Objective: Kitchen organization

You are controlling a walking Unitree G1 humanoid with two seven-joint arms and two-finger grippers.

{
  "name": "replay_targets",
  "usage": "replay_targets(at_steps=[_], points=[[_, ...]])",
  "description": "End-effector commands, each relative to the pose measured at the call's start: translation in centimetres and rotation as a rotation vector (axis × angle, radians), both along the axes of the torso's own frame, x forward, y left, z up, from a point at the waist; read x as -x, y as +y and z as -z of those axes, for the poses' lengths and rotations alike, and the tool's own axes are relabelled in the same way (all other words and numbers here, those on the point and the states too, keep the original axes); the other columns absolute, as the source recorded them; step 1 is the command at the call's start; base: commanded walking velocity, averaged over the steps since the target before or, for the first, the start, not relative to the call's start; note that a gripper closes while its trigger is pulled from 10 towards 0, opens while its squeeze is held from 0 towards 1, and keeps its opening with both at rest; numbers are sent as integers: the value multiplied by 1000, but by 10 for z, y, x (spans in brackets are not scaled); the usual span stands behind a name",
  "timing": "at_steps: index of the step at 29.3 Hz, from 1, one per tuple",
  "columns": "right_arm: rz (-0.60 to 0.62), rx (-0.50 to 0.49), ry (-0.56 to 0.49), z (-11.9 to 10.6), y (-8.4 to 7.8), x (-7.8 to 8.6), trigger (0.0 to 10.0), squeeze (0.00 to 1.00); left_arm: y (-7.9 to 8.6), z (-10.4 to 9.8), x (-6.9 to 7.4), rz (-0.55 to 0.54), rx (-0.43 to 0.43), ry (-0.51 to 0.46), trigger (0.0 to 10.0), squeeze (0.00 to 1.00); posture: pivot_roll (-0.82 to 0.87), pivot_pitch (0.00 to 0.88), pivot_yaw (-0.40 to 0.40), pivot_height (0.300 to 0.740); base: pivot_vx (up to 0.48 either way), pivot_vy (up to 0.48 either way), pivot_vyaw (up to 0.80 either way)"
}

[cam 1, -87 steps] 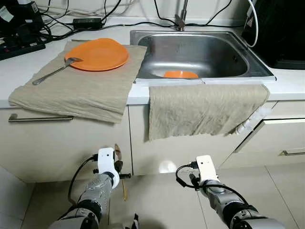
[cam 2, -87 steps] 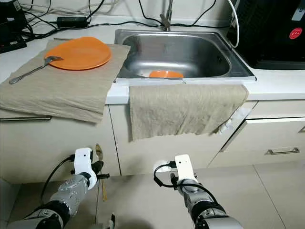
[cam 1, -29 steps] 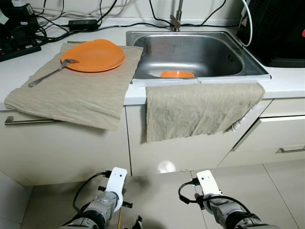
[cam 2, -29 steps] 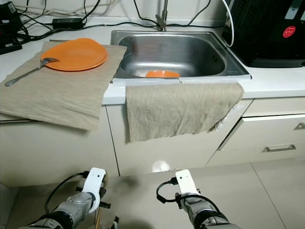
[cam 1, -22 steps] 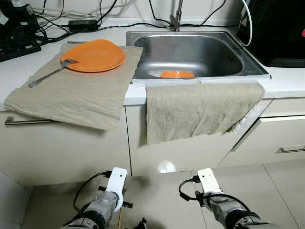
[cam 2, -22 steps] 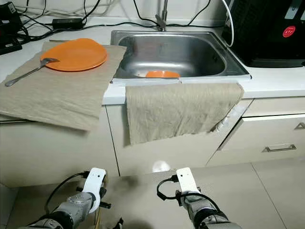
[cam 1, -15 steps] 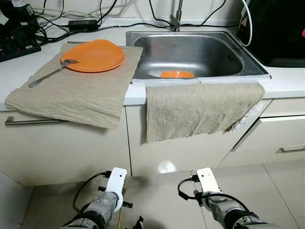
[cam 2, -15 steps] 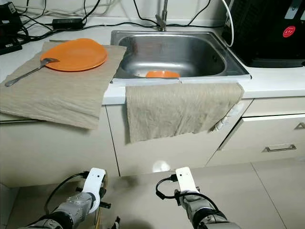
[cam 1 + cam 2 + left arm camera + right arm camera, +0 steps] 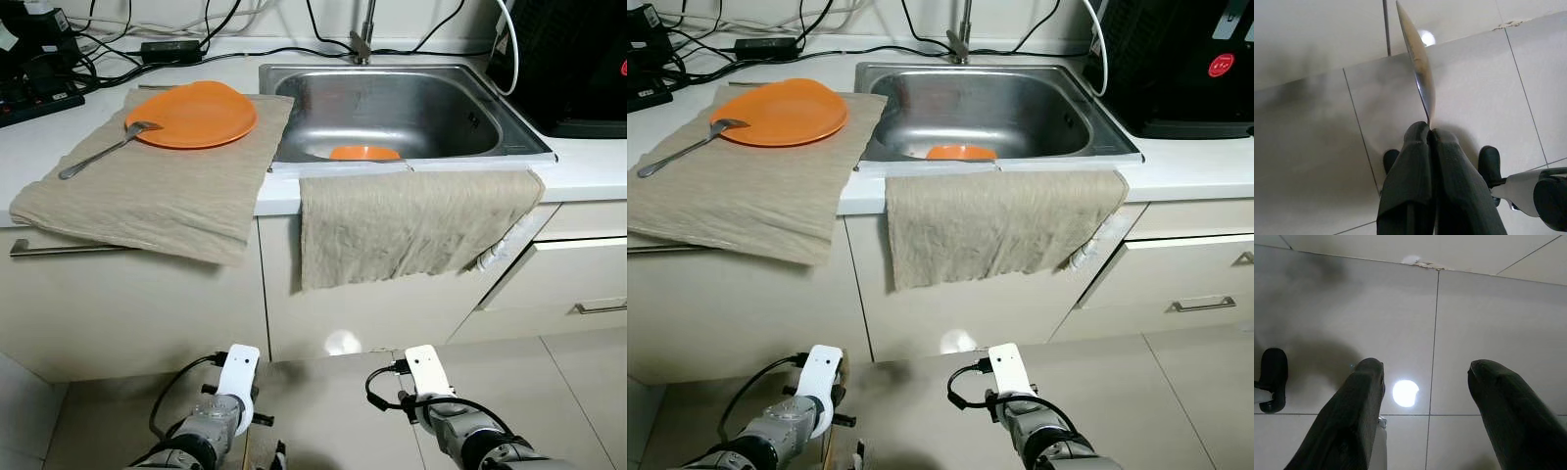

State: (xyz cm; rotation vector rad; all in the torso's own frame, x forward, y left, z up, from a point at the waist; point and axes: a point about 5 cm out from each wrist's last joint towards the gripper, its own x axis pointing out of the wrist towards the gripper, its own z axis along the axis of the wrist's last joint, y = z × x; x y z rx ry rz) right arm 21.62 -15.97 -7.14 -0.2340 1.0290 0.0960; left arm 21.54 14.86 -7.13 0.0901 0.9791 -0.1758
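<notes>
The left gripper (image 9: 1431, 134) is hanging low in front of the cabinets, its fingers pinching together on the handle of a spoon (image 9: 1418, 68), the bowl pointing out over the floor tiles (image 9: 1474, 83). The right gripper (image 9: 1425, 382) is hanging low too, beside it, fingers spread apart and carrying nothing, with bare floor between them.

Moving outward and up to the counter (image 9: 588, 176): a cloth (image 9: 147, 191) is lying over its left part, front edge drooping past the counter's edge. An orange plate (image 9: 193, 113) is sitting at the cloth's far right corner, just beside the sink (image 9: 392, 98). A fork is resting with its tines on the plate's left rim and its handle running out across the cloth. A second cloth (image 9: 411, 225) is draping over the sink's front edge and down the cabinet face. Inside the sink, against the front wall, something orange (image 9: 364, 153) is showing.

How far along? By my reading, partway: one plate and one fork are laid out on the cloth, one spoon is in the gripper and not yet put down, and the orange piece in the sink looks untouched.

Hard to make out: the orange piece is half hidden by the sink's front rim, so plate or bowl, I cannot say. The held spoon is showing edge-on, so its bowl is tough to read. Cables and dark boxes at the counter's far left corner are cut off.
</notes>
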Motion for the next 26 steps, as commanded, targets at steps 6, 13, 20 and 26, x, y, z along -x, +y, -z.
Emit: replay_targets(at_steps=[6, 13, 20, 26], points=[[18, -7, -20, -3, -2, -4, 10000, 0, 0, 4, 7, -3, -2, 42, 10000, 0, 62, 0, -25, 740, 0, 0, 0], [28, -8, -21, -4, -2, -6, 10000, 0, 0, 3, 5, -13, 1, 35, 10000, 0, 67, 0, -33, 740, 0, 0, 0], [13, 2, -23, -5, -1, -8, 10000, 0, 1, 2, 3, -25, 4, 28, 10000, 0, 79, 0, -39, 740, 0, 0, 0], [4, 2, -26, -5, -1, -9, 10000, 0, 1, 2, 2, -35, 6, 23, 10000, 0, 83, 0, -42, 740, 0, 0, 0]])
